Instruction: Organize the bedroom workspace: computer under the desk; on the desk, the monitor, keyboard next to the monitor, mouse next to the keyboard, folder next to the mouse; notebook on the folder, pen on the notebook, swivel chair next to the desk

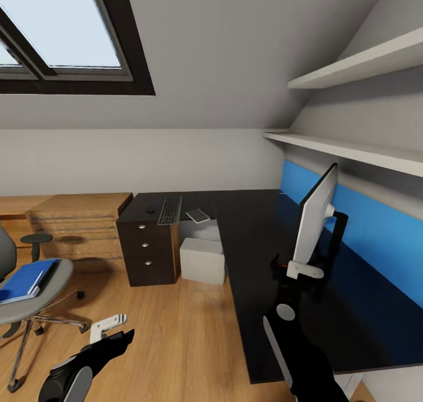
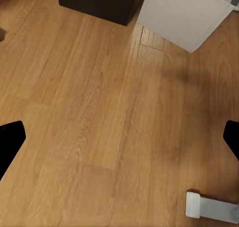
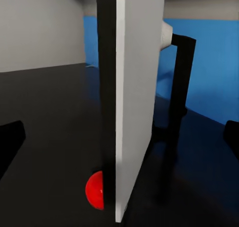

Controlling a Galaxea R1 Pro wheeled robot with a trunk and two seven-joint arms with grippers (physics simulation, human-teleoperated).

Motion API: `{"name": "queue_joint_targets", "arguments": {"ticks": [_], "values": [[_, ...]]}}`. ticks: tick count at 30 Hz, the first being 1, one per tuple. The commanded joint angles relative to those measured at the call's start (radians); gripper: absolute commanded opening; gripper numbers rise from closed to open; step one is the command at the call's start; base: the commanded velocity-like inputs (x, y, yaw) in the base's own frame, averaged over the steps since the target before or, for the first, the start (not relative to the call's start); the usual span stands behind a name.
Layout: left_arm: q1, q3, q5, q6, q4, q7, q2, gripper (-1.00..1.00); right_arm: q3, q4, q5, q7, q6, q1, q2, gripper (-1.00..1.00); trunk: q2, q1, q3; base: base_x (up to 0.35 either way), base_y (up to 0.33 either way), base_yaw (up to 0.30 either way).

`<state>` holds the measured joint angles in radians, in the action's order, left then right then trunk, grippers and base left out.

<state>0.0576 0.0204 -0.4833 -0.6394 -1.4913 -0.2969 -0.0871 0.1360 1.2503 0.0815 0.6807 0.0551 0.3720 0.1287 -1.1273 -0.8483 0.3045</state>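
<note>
Reaching our right gripper [image 1: 305,271] to the monitor's [image 1: 315,213] lower edge on the desk [image 1: 258,255].
Its jaws straddle that edge, spread; left gripper [image 1: 108,327] spread above floor [image 2: 99,112].

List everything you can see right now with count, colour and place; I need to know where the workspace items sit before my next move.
desk: one, black, L-shaped, along the blue wall panel.
monitor: one, seen edge-on with a pale back, standing on the desk's near wing.
keyboard: one, black keys, on the desk's far wing above the drawers.
mouse: one, black, beside the keyboard.
notebook: one, lying flat on the desk, on the keyboard's other side.
computer: one, light grey, on the floor under the desk.
swivel chair: one, grey, away from the desk.
folder: one, blue, on the chair seat.
dresser: one, wooden, by the far wall.
left gripper: open, over bare floor.
right gripper: open, at the monitor's edge.
</note>
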Motion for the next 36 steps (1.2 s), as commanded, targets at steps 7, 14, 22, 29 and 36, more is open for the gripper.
{"name": "queue_joint_targets", "arguments": {"ticks": [7, 14, 22, 29, 36], "values": [[0.001, 0.0, -0.011, -0.003, -0.001, -0.008, 0.0, 1.0, 0.0, 0.0, 0.008, 0.005, 0.005, 0.001, 0.0, 1.0, -0.001, 0.0, 0.001, 0.194, 0.0, 0.0], [0.001, 0.0, -0.011, -0.003, -0.001, -0.008, 0.0, 1.0, -0.001, -0.001, 0.006, 0.006, 0.005, 0.001, -0.019, 1.0, -0.001, 0.0, 0.001, 0.05, 0.0, 0.0], [0.001, -0.002, -0.011, -0.003, 0.002, -0.008, 0.001, 1.0, -0.007, -0.009, 0.004, 0.005, 0.004, 0.001, -0.034, 1.0, -0.001, 0.0, 0.001, 0.125, 0.0, 0.0], [0.001, -0.007, -0.011, -0.003, 0.007, -0.008, 0.001, 1.0, -0.029, -0.013, 0.003, 0.005, -0.01, 0.001, -0.036, 1.0, -0.001, 0.0, 0.001, 0.027, 0.0, 0.0], [0.001, -0.015, -0.011, -0.003, 0.009, -0.008, 0.001, 1.0, -0.037, -0.015, 0.003, 0.004, -0.019, 0.001, -0.037, 1.0, -0.001, 0.0, 0.001, 0.007, 0.0, 0.0]]}}
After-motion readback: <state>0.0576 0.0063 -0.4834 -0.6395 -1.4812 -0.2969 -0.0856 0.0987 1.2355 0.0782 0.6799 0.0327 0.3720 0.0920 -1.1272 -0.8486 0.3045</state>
